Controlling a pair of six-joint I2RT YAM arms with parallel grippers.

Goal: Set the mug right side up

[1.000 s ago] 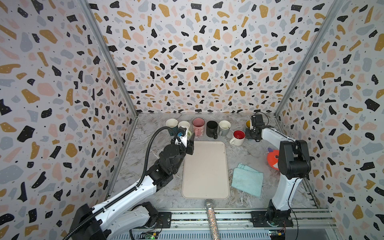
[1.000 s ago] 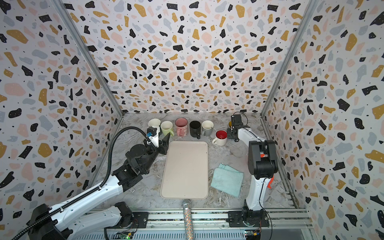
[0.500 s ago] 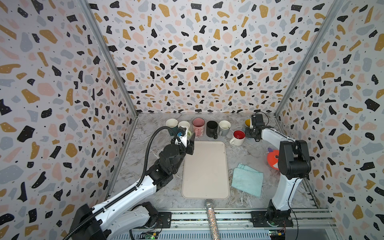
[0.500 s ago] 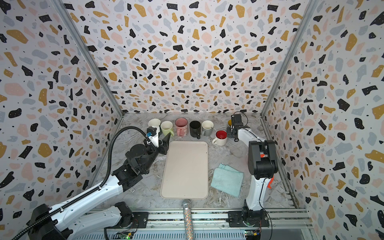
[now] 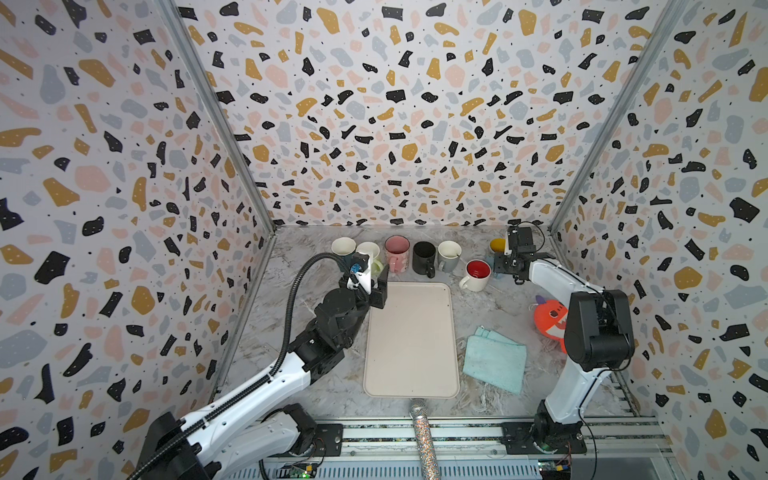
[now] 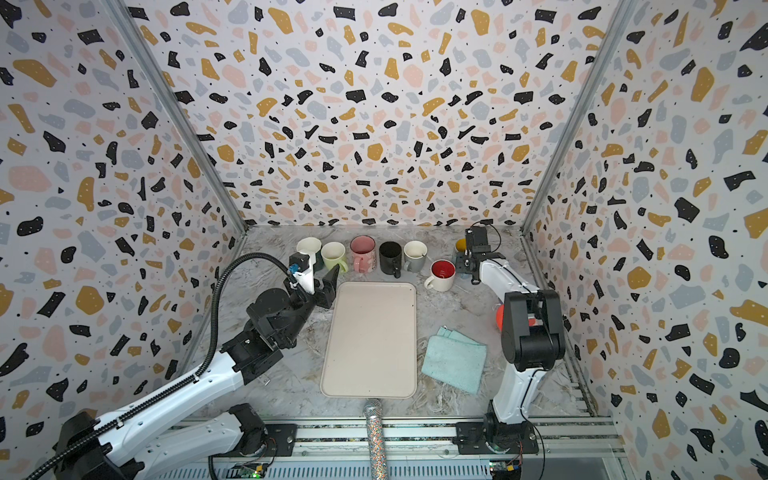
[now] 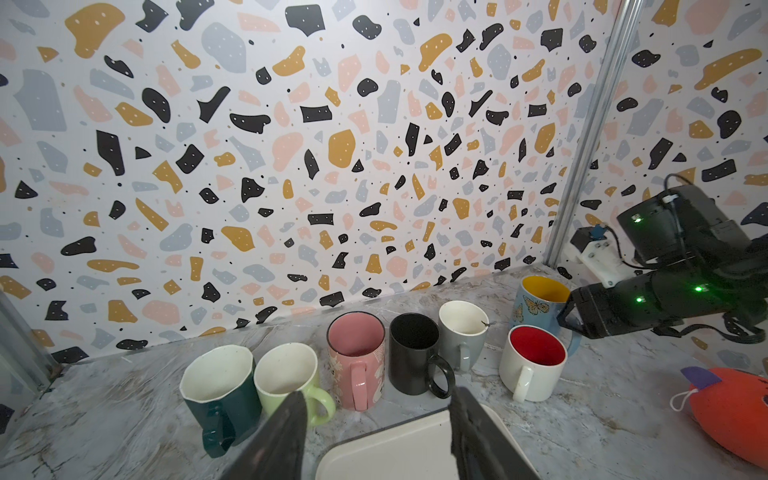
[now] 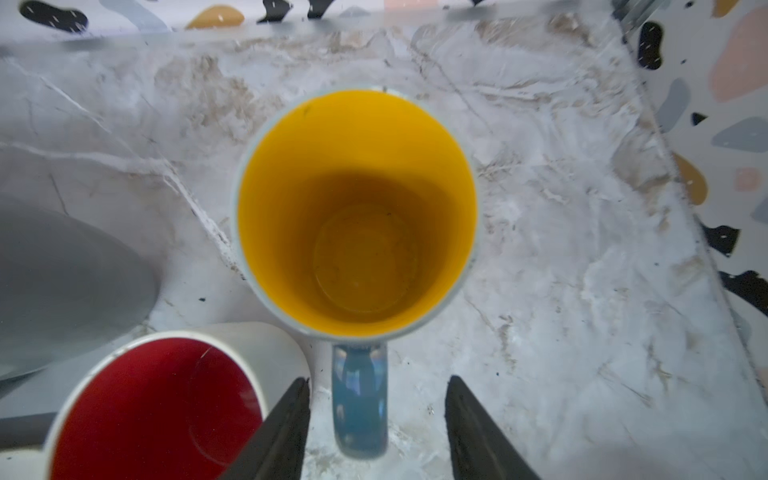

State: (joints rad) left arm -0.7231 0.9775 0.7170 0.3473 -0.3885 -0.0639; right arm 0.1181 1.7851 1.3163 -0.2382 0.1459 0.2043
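On the left, the left gripper (image 7: 376,409) hangs over the far left corner of the beige tray (image 5: 411,340), its jaws apart with nothing between them.

Behind it a row of mugs stands along the back of the marble table (image 5: 490,303): a dark green mug (image 7: 220,390), a light green mug (image 7: 286,374), a pink mug (image 7: 355,357), a black mug (image 7: 413,357) and a grey mug (image 7: 461,336). Slightly forward of these is a white mug with a red inside (image 7: 536,361). All of them stand mouth up.

The blue butterfly mug (image 7: 534,305) is furthest right, near the back right corner, just beside the red-lined mug but apart from it. It stands on its base with its yellow inside open to the ceiling, so its long axis is vertical. It looks already right side up.

Its blue handle (image 8: 359,399) points away from the back wall, straight at the right gripper (image 8: 377,380). That gripper's jaws are spread to either side of the handle, with a gap on each side, and clamp nothing.

The mug is most likely glazed ceramic: stiff, fairly heavy for its size, slick under the pads, and liable to chip if knocked against its neighbour. The handle is the surest hold. Pinching the wall at the rim would also work, but offers less against slipping.
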